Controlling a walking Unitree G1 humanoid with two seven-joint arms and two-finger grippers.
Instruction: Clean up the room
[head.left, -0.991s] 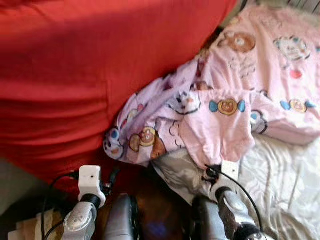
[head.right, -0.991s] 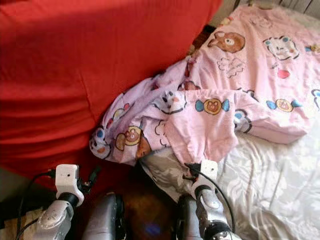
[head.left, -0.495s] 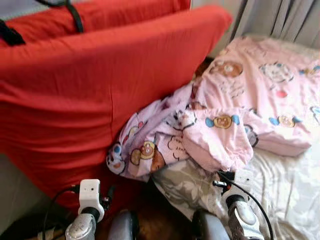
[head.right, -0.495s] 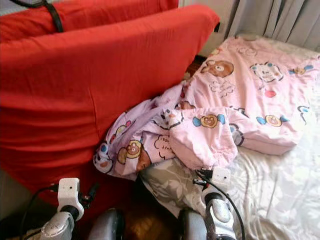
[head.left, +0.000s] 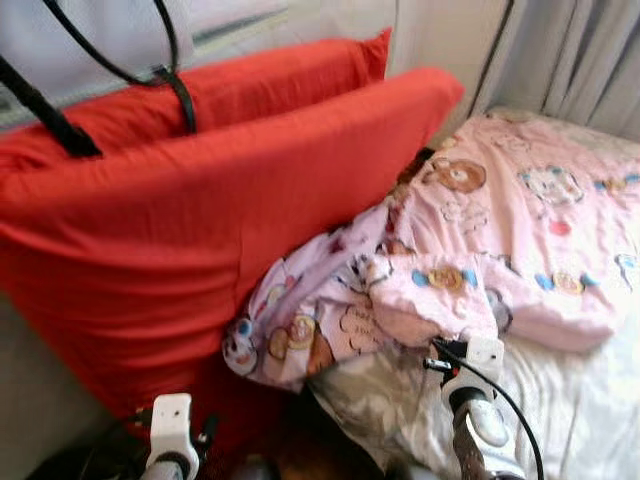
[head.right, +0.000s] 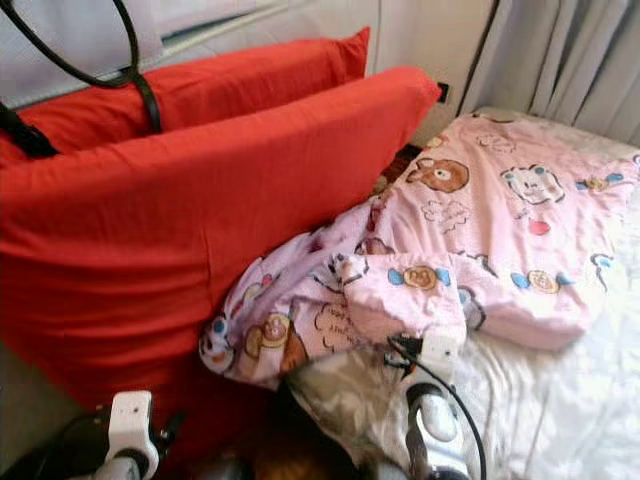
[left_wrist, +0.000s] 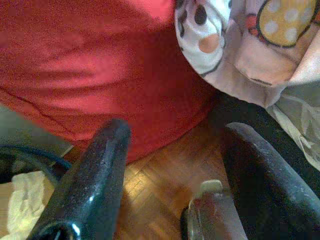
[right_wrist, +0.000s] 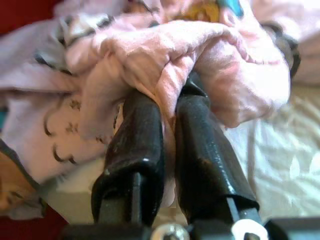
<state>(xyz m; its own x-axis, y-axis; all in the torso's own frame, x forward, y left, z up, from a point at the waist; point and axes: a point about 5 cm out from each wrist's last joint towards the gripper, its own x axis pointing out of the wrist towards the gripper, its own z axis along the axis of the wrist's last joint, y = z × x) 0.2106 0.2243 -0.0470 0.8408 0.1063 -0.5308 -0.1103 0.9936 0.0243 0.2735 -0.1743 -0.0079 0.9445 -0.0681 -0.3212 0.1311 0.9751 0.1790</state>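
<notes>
The right gripper (right_wrist: 167, 107) is clamped on a fold of the pink cartoon-print cotton blanket (head.left: 520, 230) heaped between bed and 2 red cushions (head.left: 200, 230), the left gripper (left_wrist: 170, 165) apart and idle; the thin pinch apparently risks slipping under pull.

Along our left gripper (left_wrist: 170, 175) we see its two black fingers (left_wrist: 90, 185) spread wide apart with nothing between them, above a wooden parquet floor (left_wrist: 155, 185). Beyond the fingers rises the red cushion (left_wrist: 90, 65), and beside it hangs a fold of the pink cartoon-print blanket (left_wrist: 250, 45). A pale crumpled cloth (left_wrist: 17, 200) lies near one finger.
</notes>
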